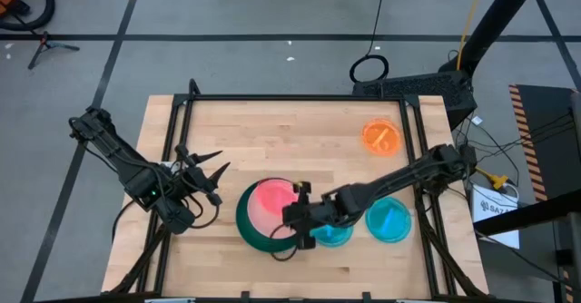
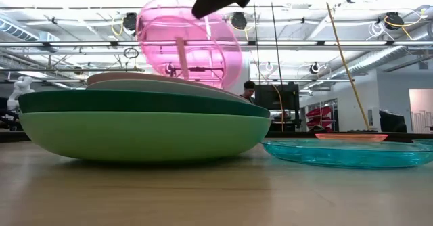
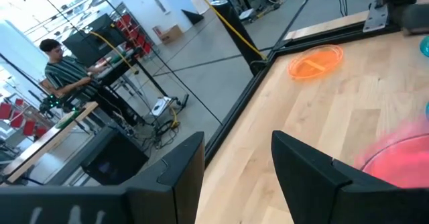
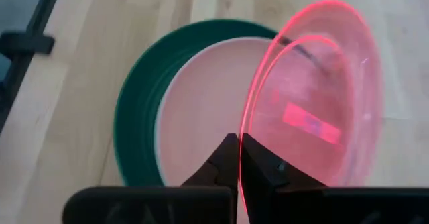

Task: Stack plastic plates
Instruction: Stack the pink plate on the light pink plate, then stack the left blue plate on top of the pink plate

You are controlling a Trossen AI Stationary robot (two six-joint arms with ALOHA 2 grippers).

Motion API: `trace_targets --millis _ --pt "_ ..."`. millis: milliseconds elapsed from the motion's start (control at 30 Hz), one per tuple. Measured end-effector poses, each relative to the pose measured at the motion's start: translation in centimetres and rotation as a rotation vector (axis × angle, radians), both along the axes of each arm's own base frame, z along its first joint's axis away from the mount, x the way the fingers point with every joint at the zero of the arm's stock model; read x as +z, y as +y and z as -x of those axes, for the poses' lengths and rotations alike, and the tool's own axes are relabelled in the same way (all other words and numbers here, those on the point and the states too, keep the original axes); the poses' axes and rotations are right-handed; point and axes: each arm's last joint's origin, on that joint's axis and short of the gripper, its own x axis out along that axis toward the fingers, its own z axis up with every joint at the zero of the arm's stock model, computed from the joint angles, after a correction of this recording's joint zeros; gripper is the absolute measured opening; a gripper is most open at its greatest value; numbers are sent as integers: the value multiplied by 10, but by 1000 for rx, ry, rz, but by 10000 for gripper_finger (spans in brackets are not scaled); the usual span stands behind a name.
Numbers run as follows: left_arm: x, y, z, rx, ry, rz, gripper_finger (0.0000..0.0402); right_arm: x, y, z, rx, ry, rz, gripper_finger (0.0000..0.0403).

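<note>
Hot pink plate (image 4: 315,110) was pinched by its rim in right hand (image 4: 239,158), tilted over stack (image 2: 142,121); should level, center, then release.

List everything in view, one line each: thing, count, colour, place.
hot pink plate: 1, translucent pink, held tilted above the stack
plate stack: 1, light green bottom, dark green next, salmon pink top, table front centre
translucent blue plates: 2, right of the stack
bright orange plate: 1, far right of the table
table: 1, light wood
person: 1, striped shirt, in the room beyond
left gripper: open, left of the stack
right gripper: shut on the hot pink plate's rim
</note>
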Motion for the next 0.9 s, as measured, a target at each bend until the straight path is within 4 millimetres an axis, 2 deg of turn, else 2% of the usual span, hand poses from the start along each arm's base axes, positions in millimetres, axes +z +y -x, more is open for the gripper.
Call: trace_targets --millis 167,400,600,700,833,900 --pt "0 0 0 0 3 -7 179 -18 11 -4 23 37 17 6" --pt "0 0 0 -2 10 -17 179 -35 9 -10 -25 77 4 31" --pt "0 0 0 -1 6 -12 179 -33 7 -10 -73 79 -37 80" --pt "0 -1 0 -3 1 -6 179 -23 4 -5 -117 102 -60 104" --pt "0 -2 1 -15 1 -5 179 -8 -10 4 -262 225 -92 122" --pt "0 -3 2 -17 3 -8 179 -8 -17 10 -315 316 -116 125"
